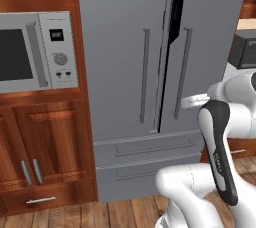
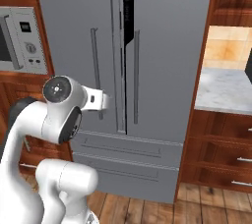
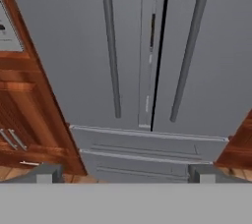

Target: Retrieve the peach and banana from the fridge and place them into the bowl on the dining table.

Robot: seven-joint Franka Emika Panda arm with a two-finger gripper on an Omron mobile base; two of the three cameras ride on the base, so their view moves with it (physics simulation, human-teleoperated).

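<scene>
Presently, the gripper (image 3: 126,173) stood released, its two dark fingertips (image 3: 48,174) set wide apart with nothing between them, held clear of every surface. Directly ahead of the gripper stood the fridge (image 1: 150,72), a tall matte grey French-door unit. Its right door (image 1: 210,47) was slightly ajar, showing a narrow dark gap (image 1: 176,7) along the centre seam that widened toward the top; the left door (image 1: 117,57) looked closed. Two long vertical bar handles flanked the seam: the left handle (image 3: 111,46) ahead and to the left of the gripper, the right handle (image 3: 189,46) ahead and to the right. Neither handle was touched. Below the doors, and lower ahead of the gripper, lay two closed drawers (image 3: 147,152), one above the other.

To the left of the gripper, beyond the fridge side, a white-panelled microwave (image 1: 37,52) sat built into reddish-brown wood cabinets (image 1: 45,147) with bar pulls. To the far right, past the fridge, a wall desk (image 2: 224,90) with a pale stone top stood over wooden drawers (image 2: 221,159). A wood plank floor (image 2: 197,208) ran beneath.

Fridge contents could not be seen through the narrow gap.
</scene>
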